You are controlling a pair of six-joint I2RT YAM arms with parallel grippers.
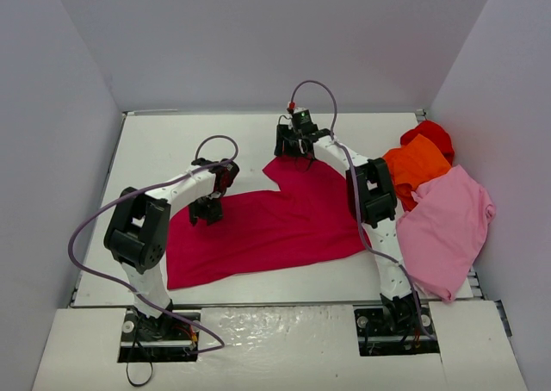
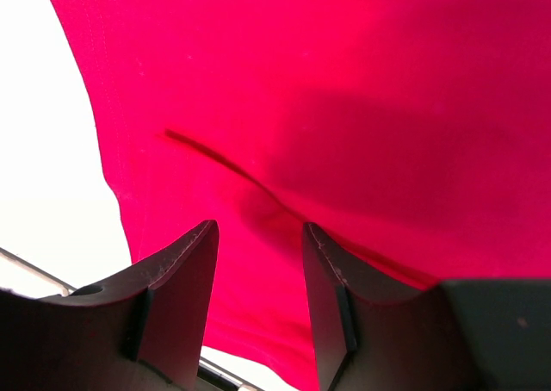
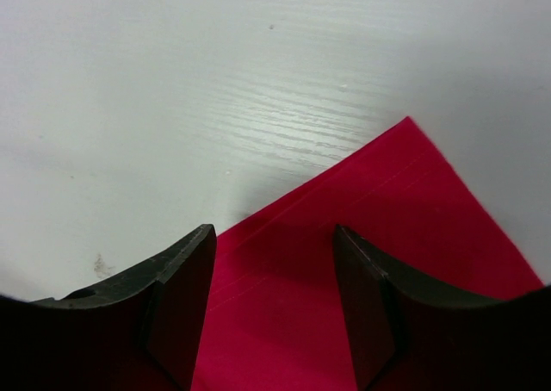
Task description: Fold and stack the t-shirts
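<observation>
Two arms nearest: left arm [image 1: 138, 227], right arm [image 1: 372, 193]. One table [image 1: 172, 133]. Four t-shirts: crimson shirt [image 1: 267, 227] spread mid-table; pink shirt [image 1: 443, 227], orange shirt [image 1: 417, 165] and red shirt [image 1: 430, 134] heaped, overlapping, at right edge. Both released: left fingers [image 2: 181, 279] over crimson cloth, right fingers [image 3: 181, 288] above its far corner.

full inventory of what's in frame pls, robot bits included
crimson t-shirt: 1, crimson, spread flat mid-table
orange t-shirt: 1, orange, bunched at the right, between red and pink
bright red t-shirt: 1, bright red, bunched far right, behind the orange
light pink t-shirt: 1, light pink, right edge, nearest of the three
table: 1, white, under all of it
walls: pale grey, left, back, right
cables: 2, lilac, one looping along each arm
arms: 2, white and black, bases at near edge
left tool: 1, black, open, over the crimson shirt's left part
right tool: 1, black, open, over its far corner
</observation>
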